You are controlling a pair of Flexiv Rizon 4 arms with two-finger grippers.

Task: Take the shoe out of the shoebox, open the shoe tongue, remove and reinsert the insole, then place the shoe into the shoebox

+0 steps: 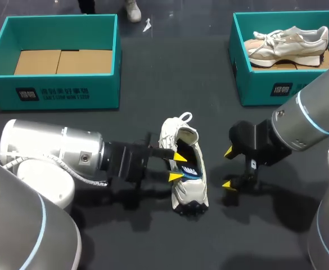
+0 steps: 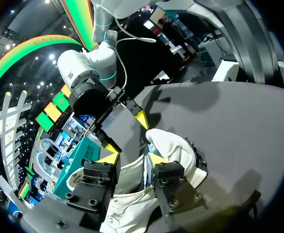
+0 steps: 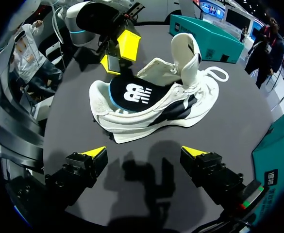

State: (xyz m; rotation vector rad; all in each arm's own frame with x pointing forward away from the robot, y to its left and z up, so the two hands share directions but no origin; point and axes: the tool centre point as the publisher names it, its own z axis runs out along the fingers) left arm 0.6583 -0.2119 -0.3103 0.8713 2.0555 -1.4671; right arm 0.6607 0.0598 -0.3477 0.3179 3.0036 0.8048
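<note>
Two teal shoeboxes stand at the far side of the dark tabletop point(image 1: 170, 73), one at each end. The left shoebox point(image 1: 105, 90) holds a brown cardboard liner point(image 1: 57, 62). Nearer the robot, the left arm point(image 1: 52, 149) extends across the tabletop toward the middle. The left gripper point(image 1: 176, 167) is positioned at the side collar of the white sneaker point(image 1: 191, 191). Its fingers are parted, one ahead of the other along the length of the sneaker, with both yellow tips at the edge of the opening. In the left wrist view, white lining and a sliver of blue insole edge lie between the fingers; contact with either finger cannot be confirmed. The white sneaker rests on its sole near the middle of the tabletop, outside both shoeboxes, toe pointing away from the robot. The tongue point(image 3: 186, 51) stands upright, pulled clear of the opening, and the laces point(image 3: 214, 74) trail loose at the toe end. The dark insole point(image 3: 129, 92), rimmed in blue, lies inside the sneaker. The right gripper point(image 1: 228, 167) is just beside the sneaker on its right, low over the tabletop, fingers spread wide and holding nothing. The right arm point(image 1: 316, 118) enters from the right side. The right shoebox point(image 1: 254, 84) contains a beige sneaker point(image 1: 288, 42) lying on its side.
</note>
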